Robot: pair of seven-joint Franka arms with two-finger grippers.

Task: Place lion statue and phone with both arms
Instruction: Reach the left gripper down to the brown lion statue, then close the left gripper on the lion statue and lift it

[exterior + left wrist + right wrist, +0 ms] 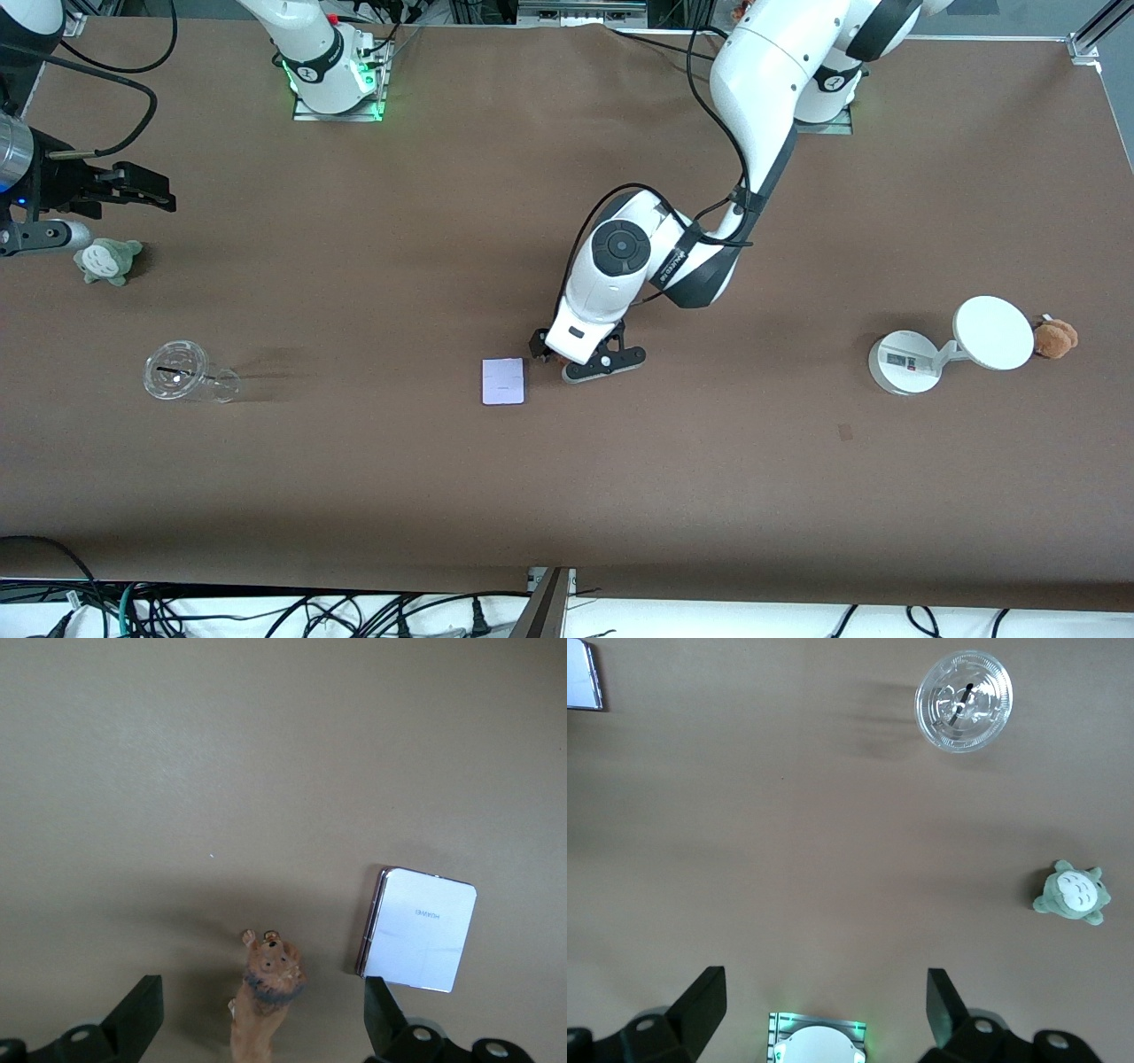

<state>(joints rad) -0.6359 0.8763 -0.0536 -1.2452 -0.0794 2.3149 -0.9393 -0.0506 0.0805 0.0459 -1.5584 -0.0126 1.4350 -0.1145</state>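
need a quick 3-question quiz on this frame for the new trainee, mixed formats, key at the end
1. True or false: the left gripper has its fingers shut on the lion statue.
2. Which object lies beside the lion statue on the table?
A. clear plastic cup
B. phone
C. grey-green plush toy
3. Fill in: the right gripper waits, open, above the table's end where the ______ arm is based.

Key
1. False: the fingers stand open, one on each side of the statue, not closed on it.
2. B
3. right
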